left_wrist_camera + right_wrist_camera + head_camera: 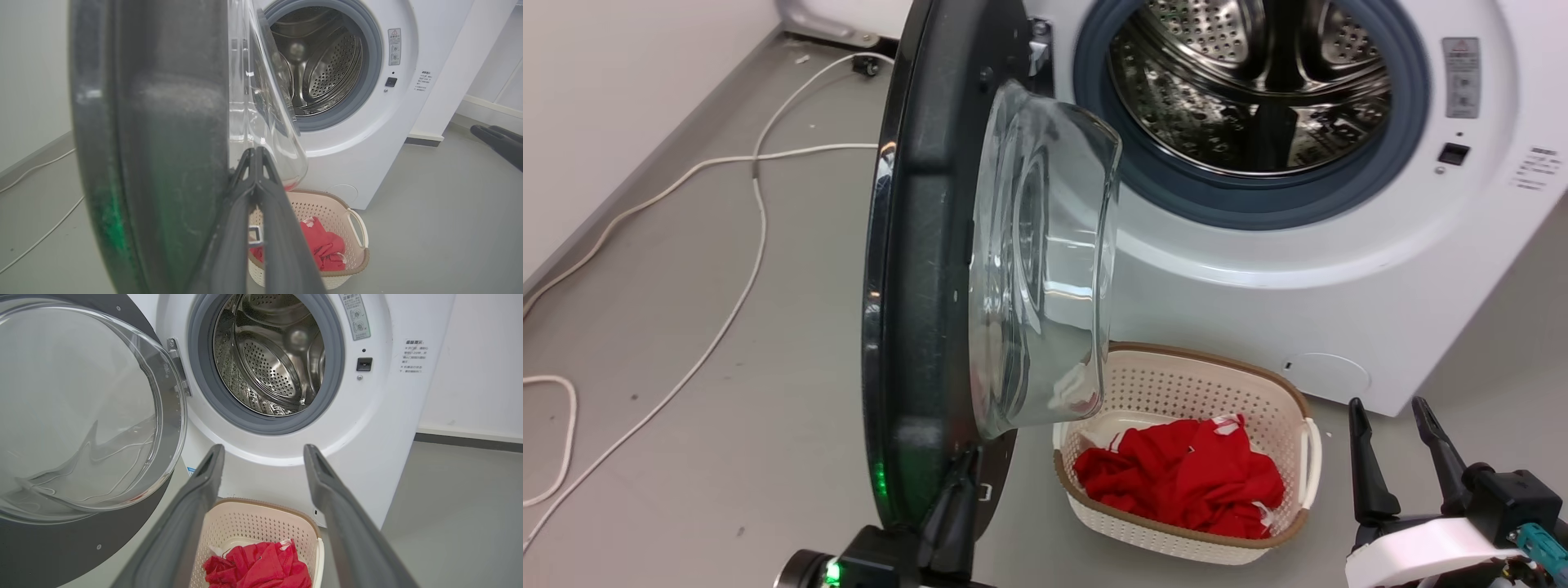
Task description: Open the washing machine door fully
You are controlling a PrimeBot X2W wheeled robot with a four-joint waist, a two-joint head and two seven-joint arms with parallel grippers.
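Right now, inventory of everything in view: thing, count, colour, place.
Washing machine: one, white, ahead.
Drum opening: one, steel with a blue-grey ring, on the machine front, uncovered.
Washing machine door: one, black with a clear glass bowl, swung out left of the opening.
Basket: one, cream with a brown rim, on the floor before the machine.
Cloth: one heap, red, in the basket.
Cable: count unclear, white, floor left of the door.
Floor: grey.
Left gripper: dark, shut, at the door's lower edge.
Right gripper: dark, open, right of the basket.

place: laundry corner | cues: white front-load washing machine (1258, 286); basket (1176, 384) of red clothes (1176, 482); grey floor (784, 457)
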